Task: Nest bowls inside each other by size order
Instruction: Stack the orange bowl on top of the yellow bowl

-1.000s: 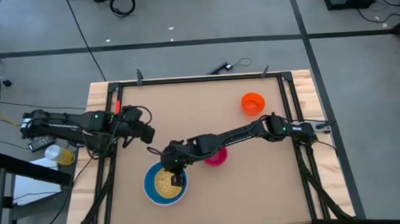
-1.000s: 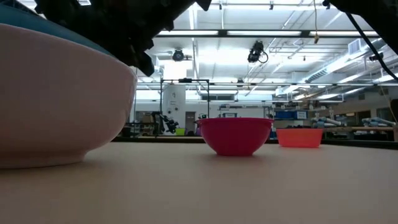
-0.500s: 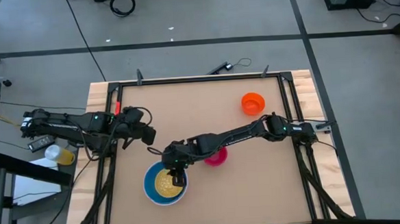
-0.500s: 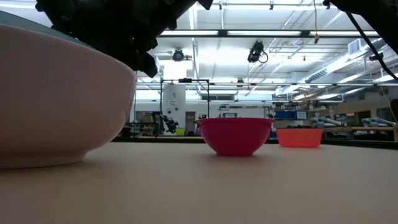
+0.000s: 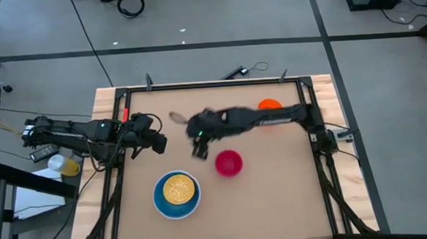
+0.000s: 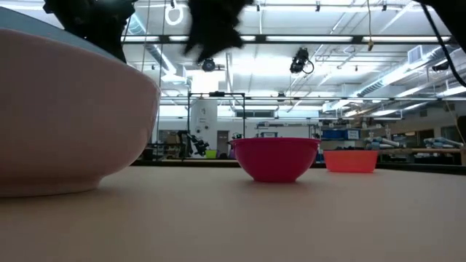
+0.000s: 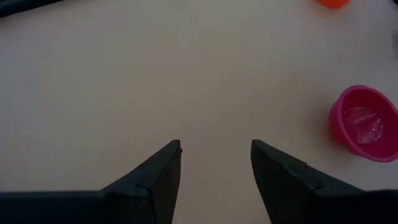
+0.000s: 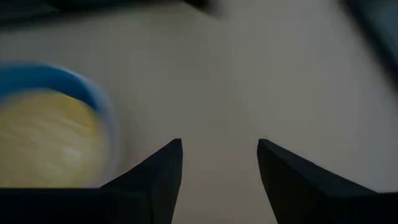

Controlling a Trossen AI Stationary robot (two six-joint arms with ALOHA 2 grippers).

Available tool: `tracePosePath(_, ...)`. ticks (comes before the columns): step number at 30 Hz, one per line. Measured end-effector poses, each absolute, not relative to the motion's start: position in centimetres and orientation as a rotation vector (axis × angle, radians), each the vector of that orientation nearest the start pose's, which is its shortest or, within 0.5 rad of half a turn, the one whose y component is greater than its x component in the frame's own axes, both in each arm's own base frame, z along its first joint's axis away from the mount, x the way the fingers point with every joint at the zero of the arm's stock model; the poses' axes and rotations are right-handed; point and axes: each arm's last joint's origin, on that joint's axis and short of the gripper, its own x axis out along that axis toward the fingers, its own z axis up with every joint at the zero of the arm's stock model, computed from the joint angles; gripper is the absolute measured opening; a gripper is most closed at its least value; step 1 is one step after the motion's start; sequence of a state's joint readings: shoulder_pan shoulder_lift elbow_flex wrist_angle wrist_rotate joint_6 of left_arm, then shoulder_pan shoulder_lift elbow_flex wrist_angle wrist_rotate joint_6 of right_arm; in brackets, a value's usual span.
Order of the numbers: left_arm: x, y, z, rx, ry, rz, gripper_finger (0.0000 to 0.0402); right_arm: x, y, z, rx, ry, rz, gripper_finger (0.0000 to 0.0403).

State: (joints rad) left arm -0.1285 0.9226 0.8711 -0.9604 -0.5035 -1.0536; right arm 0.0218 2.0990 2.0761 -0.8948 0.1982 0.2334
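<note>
Near the front edge, a speckled yellow bowl point(image 5: 177, 189) sits nested in a light blue bowl point(image 5: 159, 203). The white bowl point(image 6: 65, 124) fills the left of the low view with the blue rim showing over its top. A magenta bowl point(image 5: 228, 163) stands upright on the table to their right. The right arm partly hides an orange bowl point(image 5: 270, 104) at the far right. My right gripper point(image 5: 199, 148) hangs open above the table's middle, blurred and clear of every bowl. My left gripper point(image 5: 158, 144) waits open at the left, holding nothing.
Bare tabletop lies between the magenta bowl and the nested bowls, and across the far left. A black frame point(image 5: 212, 84) borders the table. The right arm stretches across the far half, over the orange bowl.
My right gripper has left the rim of the yellow bowl, which stays nested in the blue bowl. It has risen and swung quickly toward the table's far edge, past the magenta bowl. The yellow bowl has shifted slightly toward the far edge inside the blue bowl; no other bowl has shifted.
</note>
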Motion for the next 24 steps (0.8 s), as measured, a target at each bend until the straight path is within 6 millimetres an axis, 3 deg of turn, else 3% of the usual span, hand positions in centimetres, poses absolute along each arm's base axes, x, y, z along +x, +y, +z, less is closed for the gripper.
tracePosePath(3,15.8,-0.8,28.2,-0.639,0.677,0.782,0.0197,42.6,-3.1,30.3,0.125,1.017,-0.386,0.0213)
tracePosePath(8,15.7,-1.9,28.2,-0.646,0.682,0.736,0.0197,35.1,-8.9,26.1,0.244,1.179,-0.564,0.0213)
tracePosePath(12,15.8,-2.8,28.1,-0.638,0.667,0.729,0.0197,28.3,-12.3,22.8,0.409,1.273,-0.687,0.0211)
tracePosePath(14,16.0,-3.2,27.9,-0.608,0.666,0.731,0.0197,25.9,-13.2,21.3,0.462,1.301,-0.727,0.0208)
tracePosePath(18,16.8,-3.6,27.2,-0.518,0.697,0.739,0.0197,23.5,-14.0,19.1,0.552,1.309,-0.659,0.0207)
tracePosePath(24,18.2,-4.2,26.4,-0.499,0.744,0.701,0.0197,22.7,-14.6,17.1,0.545,1.344,-0.707,0.0195)
